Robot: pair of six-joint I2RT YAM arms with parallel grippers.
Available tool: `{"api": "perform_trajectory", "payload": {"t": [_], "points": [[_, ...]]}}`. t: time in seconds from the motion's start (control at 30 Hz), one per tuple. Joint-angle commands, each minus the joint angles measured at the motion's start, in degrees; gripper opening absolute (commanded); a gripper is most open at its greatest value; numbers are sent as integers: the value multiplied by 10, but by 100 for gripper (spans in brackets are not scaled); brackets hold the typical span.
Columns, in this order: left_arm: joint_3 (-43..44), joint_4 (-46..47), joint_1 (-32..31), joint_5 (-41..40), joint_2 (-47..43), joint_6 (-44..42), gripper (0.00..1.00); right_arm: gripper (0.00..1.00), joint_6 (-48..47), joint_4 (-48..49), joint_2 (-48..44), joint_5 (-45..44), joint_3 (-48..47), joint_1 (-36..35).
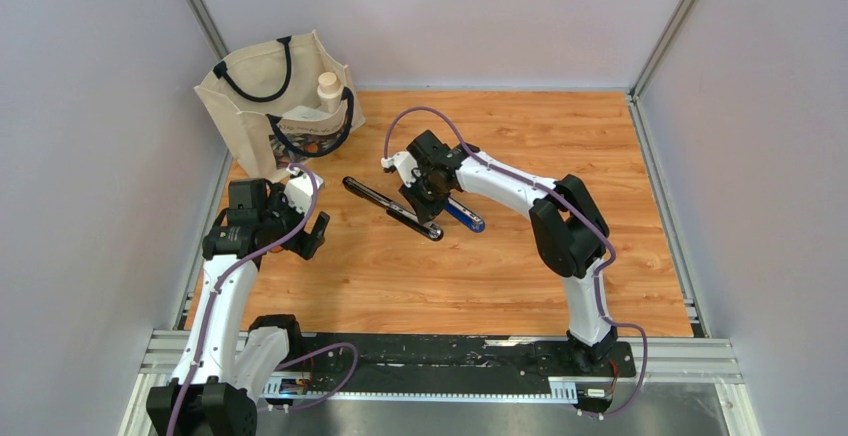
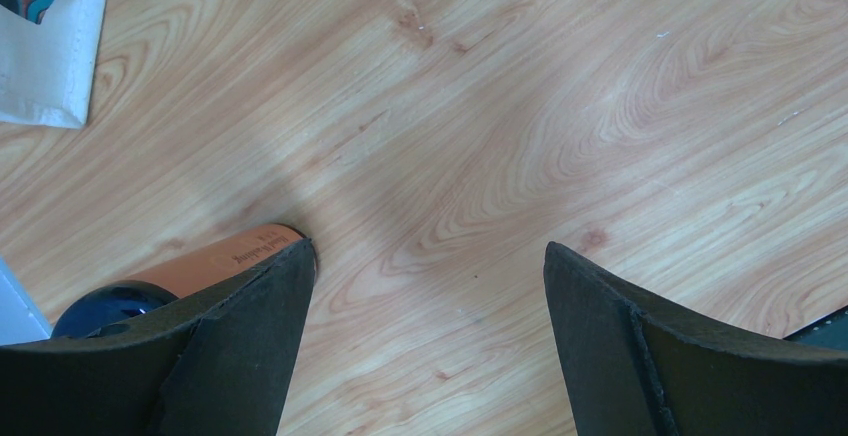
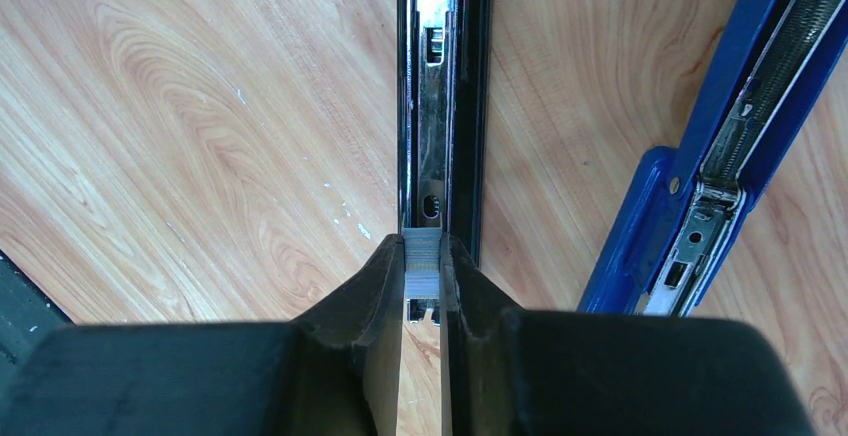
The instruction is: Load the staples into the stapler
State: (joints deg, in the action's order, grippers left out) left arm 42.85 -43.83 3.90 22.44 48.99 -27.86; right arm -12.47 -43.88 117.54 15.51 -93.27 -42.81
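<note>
A black stapler [image 1: 390,208] lies opened flat on the wooden table, its metal channel facing up [image 3: 435,86]. A blue stapler [image 1: 466,215] lies next to it, also open [image 3: 740,126]. My right gripper [image 3: 421,256] is shut on a short grey strip of staples [image 3: 421,264], held right over the near end of the black stapler's channel. My left gripper [image 2: 430,256] is open and empty, well above bare wood at the table's left [image 1: 310,236]. The white staple box is not in view.
A cream tote bag [image 1: 275,106] with a white bottle in it stands at the back left; its corner shows in the left wrist view [image 2: 50,66]. An orange cylinder with print [image 2: 220,261] lies by my left finger. Grey walls enclose the table.
</note>
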Motion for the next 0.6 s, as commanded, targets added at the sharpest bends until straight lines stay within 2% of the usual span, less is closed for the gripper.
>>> {"api": "perform_trajectory", "payload": {"t": [0.0,0.57], "points": [[-1,16,3,10,1,-13,93,15,-3,5,-35,0,-21,3],[0,16,3,12,1,-13,93,15,-4,13,-51,-9,-15,3]]}}
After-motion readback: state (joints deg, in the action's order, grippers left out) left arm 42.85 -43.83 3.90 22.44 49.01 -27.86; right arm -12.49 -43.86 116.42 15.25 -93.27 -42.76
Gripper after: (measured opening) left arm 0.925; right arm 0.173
